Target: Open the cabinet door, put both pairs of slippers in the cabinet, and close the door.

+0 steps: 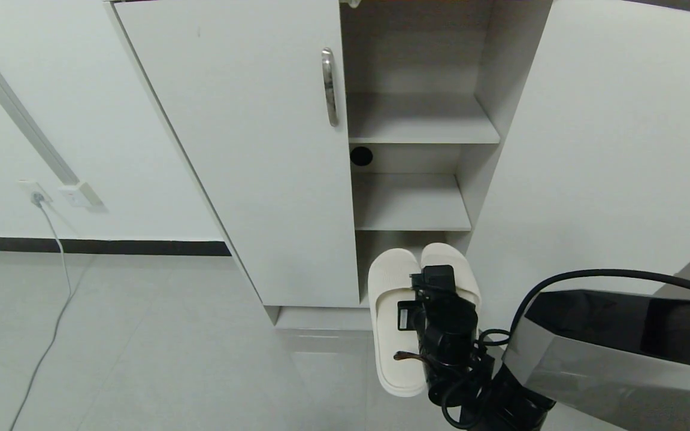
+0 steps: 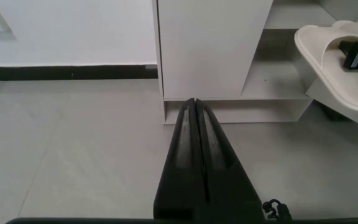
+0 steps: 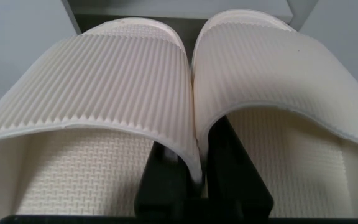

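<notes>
Presently clamps both cream slippers (image 1: 390, 311) as one bundle in the right claw (image 1: 435, 286), pinching the two inner strap edges together between fingers (image 3: 232, 177) closed hard onto them, presumably so that one trip carries the whole pair. Holds them off the floor, strap side up and toes forward, side by side and touching, just in front of the cabinet's open compartments (image 1: 399, 245). Faces the right door (image 1: 590, 149), swung wide open, likely to leave that opening free; leaves the left door (image 1: 243, 149) shut, with its handle (image 1: 329, 87) untouched. Offers two further shelves, middle (image 1: 411, 203) and upper (image 1: 423, 120), both above slipper height, so probably aims for the lowest space. Places the slippers around and ahead of the claw: straps arching over the fingers, toes beyond the fingertips, heels back toward the wrist. Hangs the left claw (image 2: 195, 109) low over the floor (image 2: 73, 143), short of the cabinet base (image 2: 229, 112), fingers pressed fully together on nothing, seemingly parked out of the way. Judged stage: one pair poised to go in, door closing not yet due.
</notes>
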Controlling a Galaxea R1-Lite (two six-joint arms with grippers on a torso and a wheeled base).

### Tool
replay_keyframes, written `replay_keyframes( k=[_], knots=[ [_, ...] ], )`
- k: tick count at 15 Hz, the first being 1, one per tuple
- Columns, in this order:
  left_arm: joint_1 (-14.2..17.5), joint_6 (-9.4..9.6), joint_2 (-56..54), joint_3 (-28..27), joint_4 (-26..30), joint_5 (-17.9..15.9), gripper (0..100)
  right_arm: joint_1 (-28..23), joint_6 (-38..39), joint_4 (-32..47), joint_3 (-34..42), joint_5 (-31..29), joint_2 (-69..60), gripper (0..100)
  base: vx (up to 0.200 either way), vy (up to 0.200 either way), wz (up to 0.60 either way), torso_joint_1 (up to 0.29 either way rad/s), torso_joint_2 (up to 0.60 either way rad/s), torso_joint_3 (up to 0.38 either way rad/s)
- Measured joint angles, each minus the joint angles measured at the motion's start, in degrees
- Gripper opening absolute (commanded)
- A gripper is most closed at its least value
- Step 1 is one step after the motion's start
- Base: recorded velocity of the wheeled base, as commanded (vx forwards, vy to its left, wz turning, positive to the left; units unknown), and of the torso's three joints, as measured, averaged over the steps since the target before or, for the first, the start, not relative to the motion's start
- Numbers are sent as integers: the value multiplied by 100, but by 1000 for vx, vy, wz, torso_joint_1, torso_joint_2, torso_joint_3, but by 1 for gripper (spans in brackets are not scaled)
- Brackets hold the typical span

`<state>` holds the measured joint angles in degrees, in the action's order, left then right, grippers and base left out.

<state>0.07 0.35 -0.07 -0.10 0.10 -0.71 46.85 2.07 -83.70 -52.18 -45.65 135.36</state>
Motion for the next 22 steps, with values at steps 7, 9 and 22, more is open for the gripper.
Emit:
replay_keyframes(
  k=[7,9,22],
  knots=[
    [0,2,0,0,0,0,0,-27,-55,-139,0,6,122,0,0,0,0,0,0,0],
    [0,2,0,0,0,2,0,-30,-85,-143,0,4,127,0,200,0,0,0,-2,2],
    [0,-9,0,0,-2,5,0,-63,-305,-284,6,4,102,0,169,0,0,1,3,2]
  ],
)
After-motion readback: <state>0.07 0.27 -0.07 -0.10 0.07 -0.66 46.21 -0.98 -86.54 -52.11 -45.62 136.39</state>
